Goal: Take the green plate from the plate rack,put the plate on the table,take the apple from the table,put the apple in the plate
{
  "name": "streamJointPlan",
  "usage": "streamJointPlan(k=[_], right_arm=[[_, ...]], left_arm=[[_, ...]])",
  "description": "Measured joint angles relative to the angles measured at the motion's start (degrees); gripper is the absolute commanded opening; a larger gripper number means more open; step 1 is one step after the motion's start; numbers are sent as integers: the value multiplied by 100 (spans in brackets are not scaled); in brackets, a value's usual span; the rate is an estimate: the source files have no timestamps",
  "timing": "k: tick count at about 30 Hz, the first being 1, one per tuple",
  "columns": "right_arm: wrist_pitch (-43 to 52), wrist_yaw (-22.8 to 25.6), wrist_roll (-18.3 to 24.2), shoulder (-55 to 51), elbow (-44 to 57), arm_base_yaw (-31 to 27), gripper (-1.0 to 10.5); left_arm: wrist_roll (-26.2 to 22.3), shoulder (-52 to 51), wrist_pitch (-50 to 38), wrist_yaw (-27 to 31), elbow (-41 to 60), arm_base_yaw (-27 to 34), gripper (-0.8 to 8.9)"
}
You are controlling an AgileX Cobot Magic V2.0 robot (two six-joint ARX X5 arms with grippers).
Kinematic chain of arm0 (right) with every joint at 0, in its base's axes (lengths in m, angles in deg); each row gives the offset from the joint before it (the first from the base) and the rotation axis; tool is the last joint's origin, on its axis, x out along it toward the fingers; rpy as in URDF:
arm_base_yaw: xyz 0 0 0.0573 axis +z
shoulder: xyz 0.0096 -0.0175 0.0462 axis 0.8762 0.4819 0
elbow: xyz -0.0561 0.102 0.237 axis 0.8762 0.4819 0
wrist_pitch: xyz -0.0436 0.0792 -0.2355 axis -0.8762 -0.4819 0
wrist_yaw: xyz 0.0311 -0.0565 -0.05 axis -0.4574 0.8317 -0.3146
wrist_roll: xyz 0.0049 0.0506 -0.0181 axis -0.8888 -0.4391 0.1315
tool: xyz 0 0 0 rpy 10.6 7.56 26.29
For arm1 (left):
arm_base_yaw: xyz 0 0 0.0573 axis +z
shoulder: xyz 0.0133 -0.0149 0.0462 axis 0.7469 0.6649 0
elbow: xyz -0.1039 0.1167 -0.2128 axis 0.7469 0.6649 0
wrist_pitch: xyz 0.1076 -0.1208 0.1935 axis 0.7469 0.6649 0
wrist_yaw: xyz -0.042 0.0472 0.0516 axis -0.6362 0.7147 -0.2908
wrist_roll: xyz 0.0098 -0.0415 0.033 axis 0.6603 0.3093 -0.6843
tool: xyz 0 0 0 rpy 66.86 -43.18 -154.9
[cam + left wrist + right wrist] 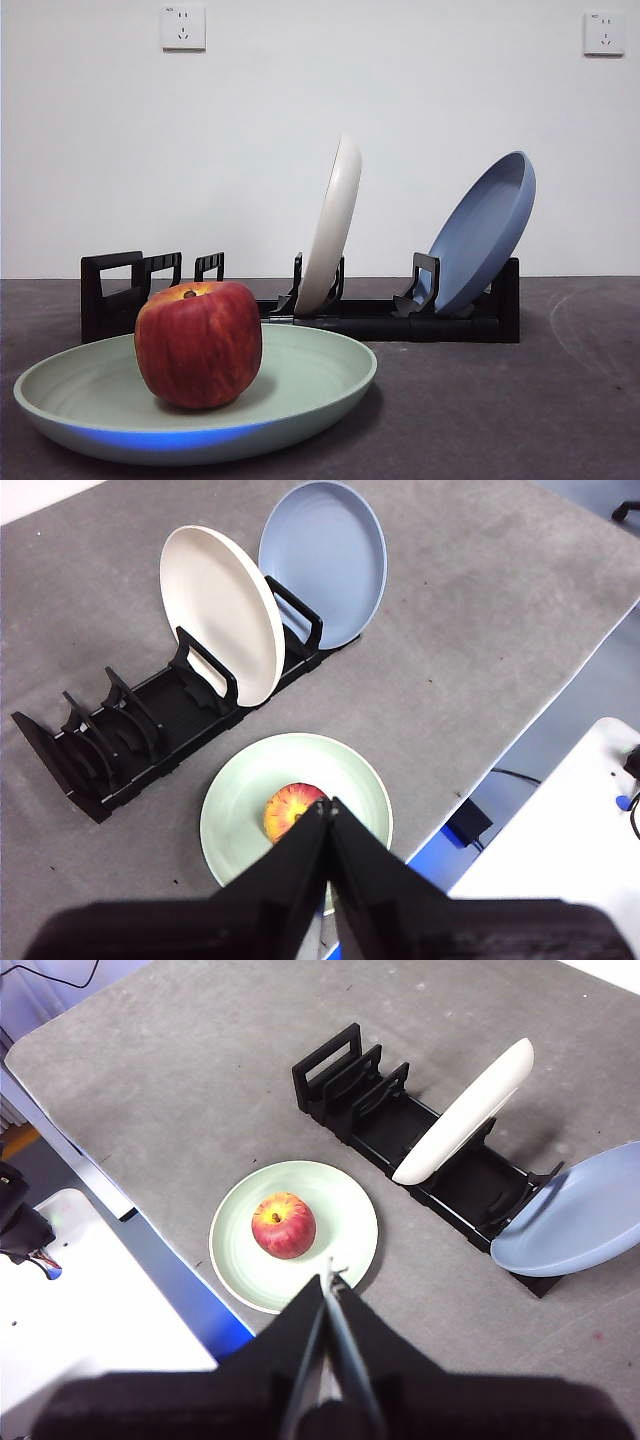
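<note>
Apple (284,1225) sits in the plate (355,1218) on the table (180,1080), below and clear of both clenched, empty grippers, left (329,805) and right (330,1276); likely firm, smooth, prone to roll, best pinched across its widest part.

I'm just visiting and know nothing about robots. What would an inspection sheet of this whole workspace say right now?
Surface: grey table, mottled, with small specks.
Job's things: apple sits upright in the green plate, which lies flat on the table in front of the rack.
Clutter: white plate and blue plate stand leaning in the rack.
Grippers: left gripper and right gripper both raised above the table, jaws shut, holding nothing.
Cables: a dark cable beyond the table edge.
Surroundings: white wall with two sockets; white stands beside the table.
</note>
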Motion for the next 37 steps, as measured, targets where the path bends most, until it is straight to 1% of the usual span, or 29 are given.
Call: streamJointPlan(k=[2, 5, 8, 11, 14, 15, 16, 18, 20, 22, 25, 27, 31, 34, 37], right_arm=[[0, 0, 2, 0, 0, 0, 1], [0, 0, 2, 0, 0, 0, 1], [0, 0, 2, 0, 0, 0, 1], [0, 0, 0, 0, 0, 0, 1], [-2, 2, 2, 0, 0, 0, 1], [-2, 0, 2, 0, 0, 0, 1], [0, 0, 0, 0, 0, 0, 1], [0, 2, 2, 0, 0, 0, 1], [0, 2, 0, 0, 0, 0, 1], [0, 2, 2, 0, 0, 0, 1], [0, 2, 0, 0, 0, 0, 1], [0, 2, 0, 0, 0, 0, 1], [-2, 2, 0, 0, 0, 0, 1], [0, 2, 0, 0, 0, 0, 1], [0, 2, 2, 0, 0, 0, 1]], left_arm=[[0, 28, -2, -4, 0, 42, -4], [-35, 61, -68, -4, 0, 280, -4], [-26, -48, -393, -11, 11, 804, -4], [7, -256, -1344, -11, 227, 1602, -4], [55, -581, -2693, -184, 874, 2487, -4], [66, -713, -3158, -356, 1152, 2743, -4], [66, -907, -3792, -660, 1574, 3064, -4], [39, -1268, -4806, -1248, 2385, 3510, -4], [-94, -1672, -5761, -1794, 3314, 3851, -4], [-326, -2138, -6693, -2177, 4393, 4118, -4], [-688, -2830, -7842, -2323, 5945, 4389, -4], [-870, -3303, -8332, -2323, 6854, 4518, -4], [-1132, -4183, -8387, -2328, 8223, 4754, -4], [-1211, -4607, -8085, -2330, 8701, 4927, -4], [-1248, -4992, -7576, -2302, 8856, 5051, -4]])
